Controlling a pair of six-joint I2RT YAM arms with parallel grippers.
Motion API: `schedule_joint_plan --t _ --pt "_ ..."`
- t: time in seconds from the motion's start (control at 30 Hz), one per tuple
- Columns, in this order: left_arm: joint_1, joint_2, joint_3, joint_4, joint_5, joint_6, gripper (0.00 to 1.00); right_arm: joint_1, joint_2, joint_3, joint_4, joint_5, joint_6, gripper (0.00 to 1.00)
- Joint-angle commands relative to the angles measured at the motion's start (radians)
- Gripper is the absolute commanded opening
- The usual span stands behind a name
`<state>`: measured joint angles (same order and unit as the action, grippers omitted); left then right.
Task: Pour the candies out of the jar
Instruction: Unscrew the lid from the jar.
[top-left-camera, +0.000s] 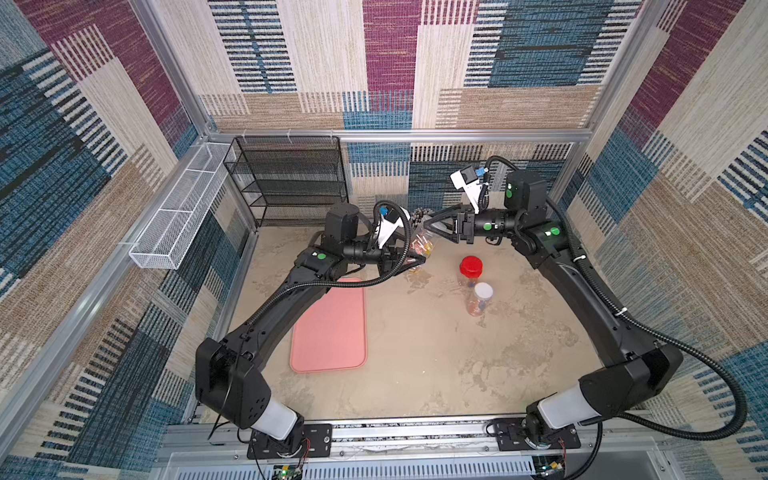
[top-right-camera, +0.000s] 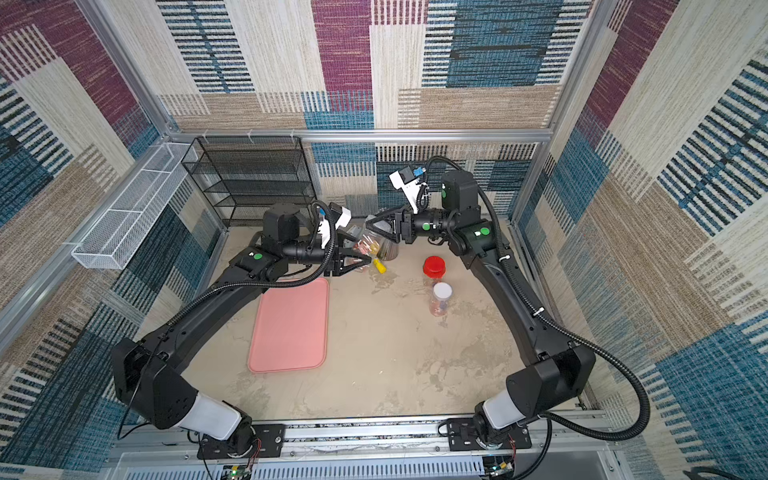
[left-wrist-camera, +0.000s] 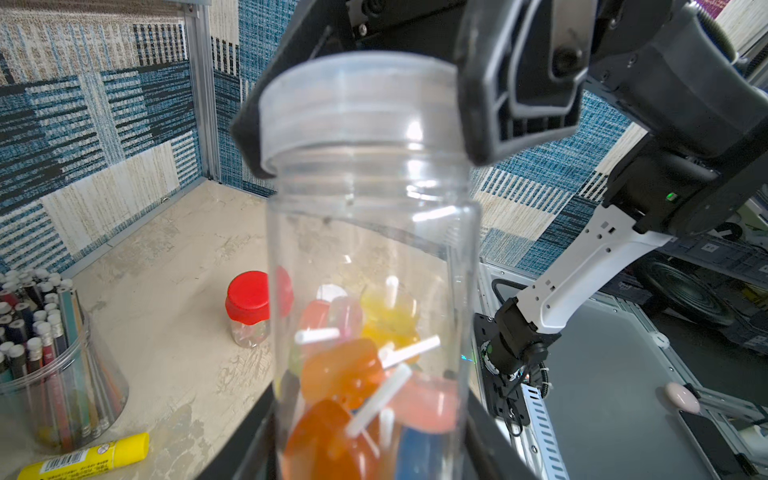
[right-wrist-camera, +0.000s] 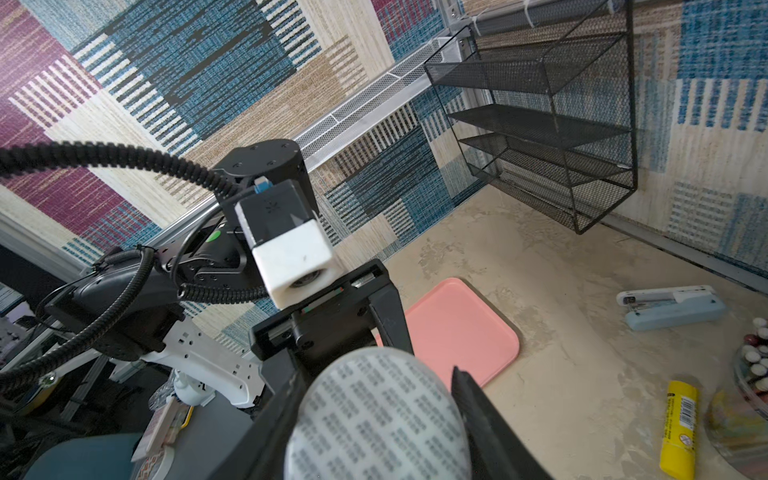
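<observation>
A clear plastic jar (left-wrist-camera: 370, 232) is held in the air at the back of the table, and my left gripper (left-wrist-camera: 370, 440) is shut on its lower body. The candies (left-wrist-camera: 345, 370), orange, pink, yellow and blue lollipops on white sticks, lie piled inside at the held end. A translucent lid (left-wrist-camera: 357, 104) sits over the threaded neck, and my right gripper (right-wrist-camera: 376, 415) is shut on this lid (right-wrist-camera: 378, 419). In both top views the two grippers meet end to end at the jar (top-left-camera: 422, 245) (top-right-camera: 365, 247).
A pink tray (top-left-camera: 330, 326) lies under the left arm. A red-lidded jar (top-left-camera: 471, 268) and a white-lidded jar (top-left-camera: 482, 297) stand mid-table. A pencil holder (left-wrist-camera: 50, 365), a yellow glue stick (left-wrist-camera: 87, 457) and a stapler (right-wrist-camera: 671, 307) are nearby. A black mesh shelf (top-left-camera: 286, 178) stands at the back.
</observation>
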<state>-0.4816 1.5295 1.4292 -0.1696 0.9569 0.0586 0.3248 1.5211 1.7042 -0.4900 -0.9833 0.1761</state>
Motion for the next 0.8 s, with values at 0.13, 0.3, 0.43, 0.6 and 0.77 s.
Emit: schedule_joint_plan --t 0.13,0.3,0.43,0.6,0.77 --pt "0.011 -0.013 -0.023 -0.076 0.046 0.041 0.0 -0.022 0.005 0.037 -0.001 -0.137 -0.082 0.48" --pt "0.017 -0.009 -0.023 -0.077 0.066 0.045 0.0 -0.027 0.013 0.06 -0.023 -0.195 -0.092 0.48" --pt "0.017 -0.005 -0.021 -0.077 0.076 0.044 0.0 -0.029 0.012 0.066 -0.036 -0.183 -0.103 0.49" --pt "0.017 -0.009 -0.026 -0.083 0.072 0.049 0.0 -0.029 -0.001 0.071 -0.051 -0.126 -0.127 0.49" --pt "0.017 -0.013 -0.033 -0.098 0.064 0.063 0.0 -0.033 0.001 0.103 -0.074 -0.098 -0.145 0.49"
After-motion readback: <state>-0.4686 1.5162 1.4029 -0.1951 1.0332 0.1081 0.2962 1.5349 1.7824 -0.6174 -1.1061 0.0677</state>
